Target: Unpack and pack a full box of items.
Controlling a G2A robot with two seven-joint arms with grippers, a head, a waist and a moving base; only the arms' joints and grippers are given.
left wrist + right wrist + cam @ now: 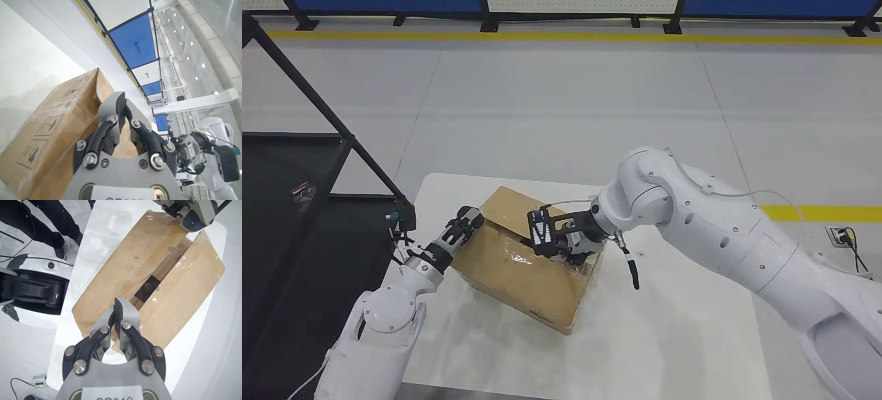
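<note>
A closed-looking cardboard box (525,268) sits at an angle in the middle of a white table (682,330), with one robot arm at each end.

The left arm comes in low from the table's near-left corner, its forearm stretched out towards the box's left end. The left gripper (123,111) has its two dark pads pressed together with nothing between them. Its tips are at the upper edge of that end of the box, and they may be touching the cardboard (the angle makes this hard to confirm).

The right arm reaches across from the right side of the table, bent at the elbow, with the wrist turned down over the box top. The right gripper (117,313) is also pressed together and grips nothing. It hangs above the right end of the box, just beside the centre seam (151,285).

The two top flaps do not quite meet. A narrow gap runs along the seam, wider in the middle, where something dark shows inside. Shiny clear tape (184,263) clings to the flap edges and the box's side.

The box's far corner lies near the far edge of the table. Bare tabletop stretches wide to the right of the box and along the near side. On the left, the strip of table is narrower, and the left arm lies over it.
</note>
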